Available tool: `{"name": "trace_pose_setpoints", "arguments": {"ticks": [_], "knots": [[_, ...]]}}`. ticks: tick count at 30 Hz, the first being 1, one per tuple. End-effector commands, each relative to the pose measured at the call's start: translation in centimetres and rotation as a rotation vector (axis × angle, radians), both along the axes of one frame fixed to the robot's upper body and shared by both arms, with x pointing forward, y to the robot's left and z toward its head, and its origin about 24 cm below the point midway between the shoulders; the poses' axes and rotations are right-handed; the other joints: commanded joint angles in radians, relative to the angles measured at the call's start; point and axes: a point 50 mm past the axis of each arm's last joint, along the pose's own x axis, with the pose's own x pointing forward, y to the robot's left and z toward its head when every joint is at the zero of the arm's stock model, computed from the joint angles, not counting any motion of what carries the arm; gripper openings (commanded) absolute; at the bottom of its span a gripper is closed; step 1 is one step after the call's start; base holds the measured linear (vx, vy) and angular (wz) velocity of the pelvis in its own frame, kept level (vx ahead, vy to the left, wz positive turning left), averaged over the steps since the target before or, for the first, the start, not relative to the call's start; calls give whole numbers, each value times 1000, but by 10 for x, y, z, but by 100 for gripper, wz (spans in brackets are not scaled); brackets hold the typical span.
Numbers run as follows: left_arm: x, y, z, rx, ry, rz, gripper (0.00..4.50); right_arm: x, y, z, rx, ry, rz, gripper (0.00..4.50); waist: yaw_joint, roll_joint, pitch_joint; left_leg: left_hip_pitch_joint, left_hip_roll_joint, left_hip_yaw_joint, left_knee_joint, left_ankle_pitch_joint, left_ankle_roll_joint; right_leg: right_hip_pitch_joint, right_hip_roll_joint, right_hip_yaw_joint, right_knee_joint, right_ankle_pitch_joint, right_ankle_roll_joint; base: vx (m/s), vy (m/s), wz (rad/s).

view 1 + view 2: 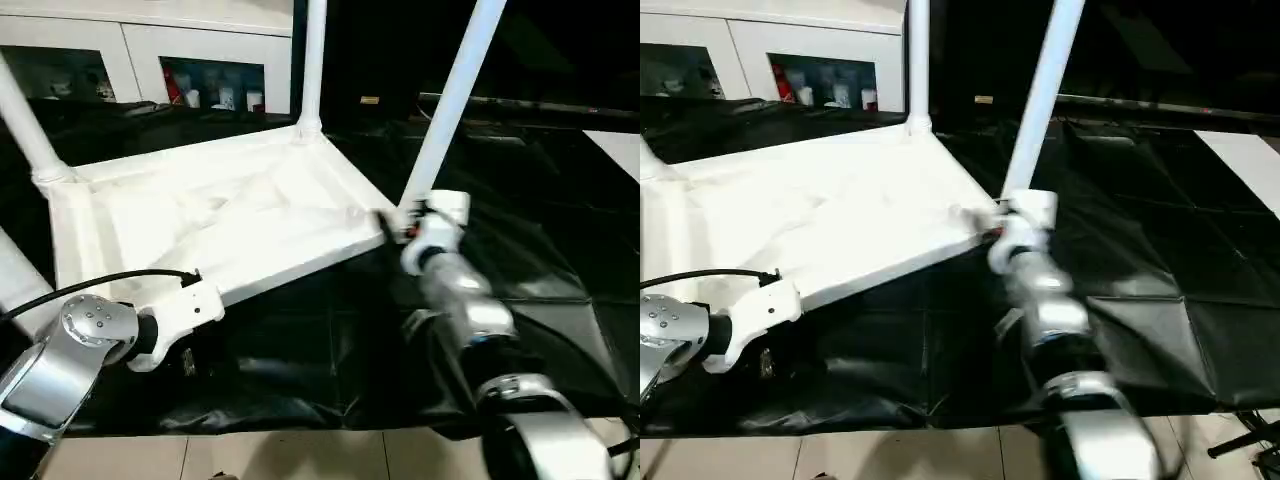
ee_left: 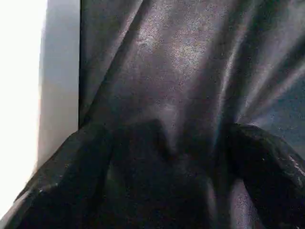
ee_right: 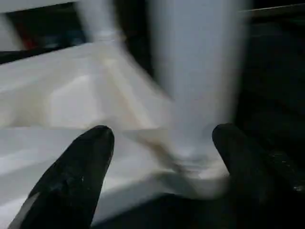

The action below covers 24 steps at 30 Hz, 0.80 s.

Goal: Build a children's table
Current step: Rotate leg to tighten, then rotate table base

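Two black fingers of the right gripper [image 3: 159, 162] stood apart on either side of a white leg [image 1: 452, 105], where it met the corner socket of the upturned children's table [image 1: 210, 225]. The left gripper [image 2: 167, 157] also gaped, fingers spread over the black cloth [image 1: 1140, 250] beside the table's near edge. The table lay ribbed side up on the cloth, legs rising from its corners.

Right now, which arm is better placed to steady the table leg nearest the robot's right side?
Probably the right. The right gripper is open at the base of that leg, one finger on each side. The left gripper faces only the black cloth, away from that leg.
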Motion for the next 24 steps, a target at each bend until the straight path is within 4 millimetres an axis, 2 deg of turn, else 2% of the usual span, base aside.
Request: {"name": "trace_pose_setpoints", "arguments": {"ticks": [1,2,5,6,7,8,9,10,11,12,13,14,16,17,18,19,20,21,24], "knots": [[3,3,-1,51,-20,13,446,2,-1,3,3,-13,-14,385,-5,20,-59,6,1,10,-64,-232,-40,43,-30,32,-62,-144,-174,0,0,0],[2,3,-2,52,-22,15,446,2,2,4,-17,-26,19,385,-7,19,-57,4,2,9,-65,-243,-39,42,-30,32,-64,-165,-172,0,0,0],[1,3,-5,35,-29,27,446,-3,28,9,-107,-95,270,385,-16,18,-54,2,4,5,-66,-286,-31,39,-33,32,-72,-254,-165,0,0,0],[1,2,-5,34,-30,27,446,-3,28,9,-110,-97,277,385,-18,18,-55,2,4,5,-65,-293,-28,39,-33,32,-72,-264,-167,0,0,0],[3,0,-4,8,-55,39,446,-4,37,11,-104,-110,347,385,-24,6,-55,2,6,6,-65,-297,-20,35,-33,33,-76,-281,-170,0,0,0],[4,-2,-4,-13,-76,43,449,-4,40,14,-95,-120,369,402,-22,-1,-55,2,8,6,-64,-291,-16,36,-34,33,-75,-282,-172,0,0,0],[4,-2,-4,-13,-76,43,449,-4,40,14,-95,-120,369,402,-19,10,-55,4,10,4,-66,-280,-15,34,-36,34,-73,-274,-175,0,0,0],[7,-8,-1,-73,-125,65,450,0,42,18,-86,-133,371,412,-20,13,-56,4,10,4,-66,-276,-16,34,-35,34,-71,-261,-178,0,0,0],[7,-8,-1,-73,-125,65,450,0,42,18,-86,-133,371,412,-19,5,-56,3,12,5,-66,-261,-17,34,-34,33,-68,-233,-186,0,0,0],[7,-12,0,-114,-161,86,450,3,43,21,-81,-140,363,430,-17,9,-57,6,12,5,-65,-259,-18,33,-33,32,-66,-219,-189,0,0,0],[5,-15,-1,-148,-183,102,450,6,44,23,-76,-145,359,439,-16,-11,-61,2,13,7,-62,-234,-11,35,-33,30,-61,-180,-197,0,0,0],[5,-15,-1,-151,-184,103,450,6,45,23,-76,-145,359,439,-16,-7,-62,1,13,7,-60,-221,-10,35,-34,31,-55,-157,-200,0,0,0],[-5,-20,-5,-197,-192,112,450,11,47,30,-91,-159,363,446,-17,-7,-63,-1,13,8,-59,-192,-6,35,-31,30,-51,-104,-203,0,0,0],[-11,-21,-7,-207,-198,119,450,15,48,34,-93,-165,360,446,-16,-30,-62,-4,14,10,-59,-187,0,35,-31,28,-50,-105,-201,0,0,0],[-13,-21,-8,-212,-205,122,450,17,48,36,-95,-166,357,446,-17,-26,-63,-5,15,9,-58,-189,-1,37,-33,28,-47,-105,-202,0,0,0],[-19,-21,-10,-220,-215,139,450,21,48,40,-103,-170,349,446,-18,-37,-61,-7,17,9,-58,-194,-2,36,-33,28,-47,-117,-195,0,0,0],[-24,-21,-11,-226,-218,151,450,23,48,43,-107,-174,339,446,-15,-32,-61,-2,18,12,-57,-198,-4,32,-33,28,-50,-118,-193,0,0,0],[-27,-22,-10,-230,-218,152,450,25,48,45,-106,-174,330,446,-17,-40,-55,-4,18,12,-58,-215,-6,28,-31,28,-50,-135,-189,0,0,0],[-38,-21,-8,-239,-221,159,450,31,46,52,-110,-178,266,446,-12,-44,-42,-2,19,12,-62,-253,-17,18,-30,29,-56,-179,-171,0,0,0]]}}
